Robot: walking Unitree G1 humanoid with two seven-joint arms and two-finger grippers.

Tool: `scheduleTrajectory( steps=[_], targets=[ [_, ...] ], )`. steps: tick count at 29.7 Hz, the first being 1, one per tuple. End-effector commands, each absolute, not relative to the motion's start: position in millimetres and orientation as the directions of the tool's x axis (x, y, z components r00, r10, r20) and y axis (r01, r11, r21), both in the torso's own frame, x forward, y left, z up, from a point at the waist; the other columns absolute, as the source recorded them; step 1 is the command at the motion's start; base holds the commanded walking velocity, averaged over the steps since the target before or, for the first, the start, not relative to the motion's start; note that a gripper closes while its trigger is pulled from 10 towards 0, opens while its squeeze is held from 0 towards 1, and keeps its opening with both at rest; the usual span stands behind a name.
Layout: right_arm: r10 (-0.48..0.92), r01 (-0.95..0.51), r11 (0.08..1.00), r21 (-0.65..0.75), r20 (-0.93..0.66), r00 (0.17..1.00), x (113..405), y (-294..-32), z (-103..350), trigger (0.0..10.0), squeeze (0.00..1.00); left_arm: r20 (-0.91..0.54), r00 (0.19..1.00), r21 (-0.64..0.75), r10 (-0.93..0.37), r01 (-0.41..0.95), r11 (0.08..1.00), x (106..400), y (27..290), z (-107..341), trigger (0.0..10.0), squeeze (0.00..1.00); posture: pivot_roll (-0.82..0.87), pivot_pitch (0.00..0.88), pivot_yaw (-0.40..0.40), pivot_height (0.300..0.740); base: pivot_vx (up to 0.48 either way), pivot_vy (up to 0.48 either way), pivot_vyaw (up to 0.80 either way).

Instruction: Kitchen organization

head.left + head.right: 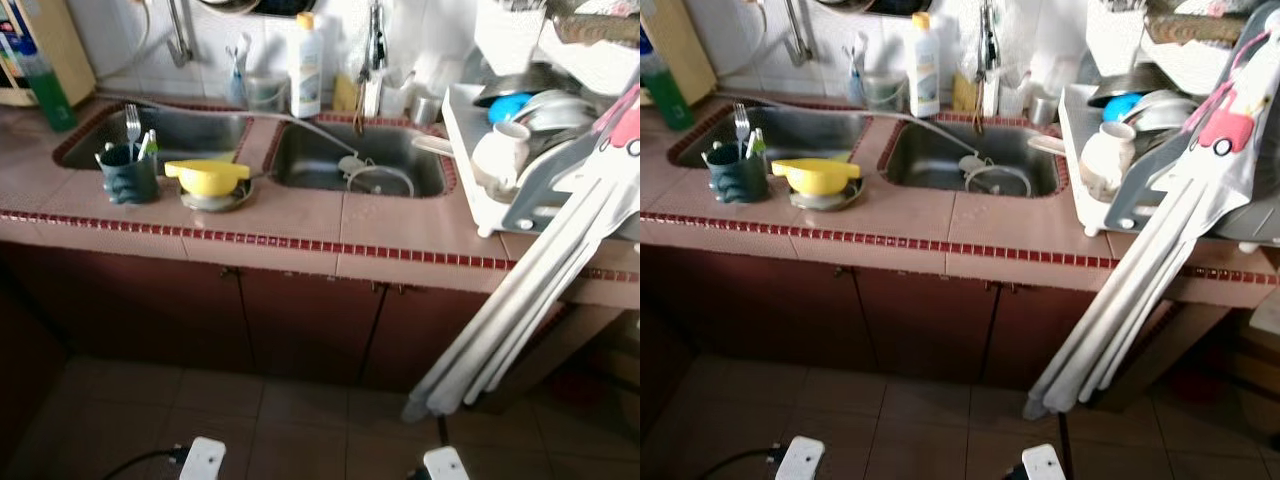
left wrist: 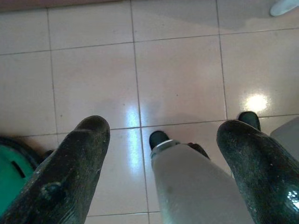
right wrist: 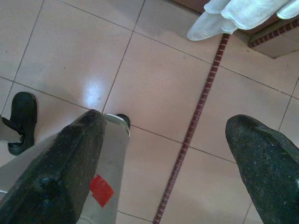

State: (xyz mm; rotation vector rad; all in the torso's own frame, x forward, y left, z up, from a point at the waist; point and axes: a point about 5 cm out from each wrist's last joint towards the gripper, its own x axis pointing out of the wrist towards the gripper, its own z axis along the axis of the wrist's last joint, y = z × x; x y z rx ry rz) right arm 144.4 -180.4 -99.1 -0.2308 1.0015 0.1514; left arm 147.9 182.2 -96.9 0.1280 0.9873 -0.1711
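On the tiled counter point(image 1: 300, 215) in front of the left sink point(image 1: 190, 130) stands a dark mug point(image 1: 129, 173) holding a fork and other utensils. Beside it a yellow lid-like piece point(image 1: 207, 177) rests on a small dish. The right sink point(image 1: 360, 160) holds a few small items. Both arms hang low over the floor. My left gripper point(image 2: 163, 128) is open with nothing between its fingers point(image 2: 70, 172), above pale floor tiles. My right gripper point(image 3: 167, 121) is open too, its fingers point(image 3: 70, 163) empty.
A white dish rack point(image 1: 500, 150) with a cup, bowls and plates stands at the counter's right end. A long white folded cloth hangs from it down towards the floor. A white bottle point(image 1: 305, 65) and cups stand behind the sinks. Dark cabinet doors point(image 1: 300, 320) lie below.
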Motion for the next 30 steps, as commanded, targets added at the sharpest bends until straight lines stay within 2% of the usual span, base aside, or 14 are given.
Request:
scheduleTrajectory(
  steps=[1, 5, 7, 9, 12, 13, 16, 17, 18, 21, 25, 28, 30],
  targets=[
    [0.008, -0.22, 0.967, -0.127, -0.852, 0.524, 142, -183, -100, 10.0, 0.0, -0.841, 0.533, 0.021, -0.091, 0.2, 0.98, 144, 183, -98, 10.0, 0.0, -0.12, 0.0, -0.024, 0.732, 0.0, 0.0, 0.0],
    [0.021, -0.211, 0.97, -0.121, -0.821, 0.571, 154, -181, -95, 10.0, 0.0, -0.807, 0.579, -0.013, -0.112, 0.173, 0.985, 158, 179, -93, 10.0, 0.0, -0.12, 0.0, -0.029, 0.732, 0.0, 0.0, 0.0],
    [0.064, -0.198, 0.975, -0.098, -0.734, 0.676, 185, -172, -80, 10.0, 0.0, -0.695, 0.699, -0.069, -0.169, 0.168, 0.983, 193, 169, -75, 10.0, 0.0, -0.12, 0.0, -0.032, 0.732, 0.0, 0.0, 0.0],
    [0.074, -0.196, 0.976, -0.092, -0.711, 0.699, 192, -170, -76, 10.0, 0.0, -0.663, 0.727, -0.077, -0.179, 0.172, 0.982, 200, 167, -70, 10.0, 0.0, -0.12, 0.0, -0.032, 0.732, 0.0, 0.0, 0.0],
    [0.13, -0.2, 0.978, -0.055, -0.585, 0.8, 223, -161, -54, 10.0, 0.0, -0.494, 0.838, -0.127, -0.23, 0.192, 0.973, 236, 162, -42, 10.0, 0.0, -0.12, 0.0, -0.036, 0.732, 0.0, 0.0, 0.0],
    [0.13, -0.2, 0.978, -0.055, -0.585, 0.8, 223, -161, -54, 10.0, 0.0, -0.494, 0.838, -0.127, -0.23, 0.192, 0.973, 236, 162, -42, 10.0, 0.0, -0.12, 0.0, -0.036, 0.732, 0.0, 0.0, 0.0],
    [0.171, -0.205, 0.979, -0.02, -0.475, 0.863, 245, -157, -35, 10.0, 0.0, -0.357, 0.9, -0.142, -0.249, 0.211, 0.967, 258, 162, -17, 10.0, 0.0, -0.13, 0.0, -0.037, 0.732, 0.0, 0.0, 0.0],
    [0.184, -0.211, 0.977, -0.015, -0.429, 0.884, 252, -155, -28, 10.0, 0.83, -0.313, 0.915, -0.133, -0.254, 0.223, 0.966, 264, 162, -9, 10.0, 0.0, -0.13, 0.0, -0.037, 0.732, 0.0, 0.0, 0.0],
    [0.207, -0.224, 0.975, 0.0, -0.383, 0.9, 258, -153, -21, 10.0, 1.0, -0.274, 0.924, -0.13, -0.268, 0.24, 0.962, 269, 161, -2, 10.0, 0.0, -0.12, 0.0, -0.038, 0.732, 0.0, 0.0, 0.0],
    [0.252, -0.263, 0.965, -0.003, -0.274, 0.928, 272, -148, -2, 10.0, 1.0, -0.18, 0.938, -0.102, -0.297, 0.283, 0.954, 278, 159, 16, 10.0, 0.0, -0.13, 0.0, -0.04, 0.732, 0.0, 0.0, 0.0],
    [0.275, -0.282, 0.959, -0.005, -0.209, 0.939, 280, -145, 10, 10.0, 1.0, -0.12, 0.944, -0.071, -0.308, 0.302, 0.951, 281, 159, 26, 10.0, 0.0, -0.13, 0.0, -0.039, 0.732, 0.0, 0.0, 0.0],
    [0.349, -0.351, 0.935, -0.061, -0.031, 0.936, 296, -137, 47, 10.0, 1.0, 0.018, 0.944, -0.029, -0.33, 0.331, 0.943, 285, 161, 55, 10.0, 0.0, -0.14, 0.0, -0.037, 0.732, 0.0, 0.0, 0.0],
    [0.361, -0.357, 0.93, -0.085, 0.035, 0.932, 300, -136, 62, 10.0, 1.0, 0.066, 0.946, -0.012, -0.316, 0.318, 0.948, 286, 165, 67, 10.0, 0.0, -0.14, 0.0, -0.037, 0.732, 0.0, 0.0, 0.0]
  ],
)
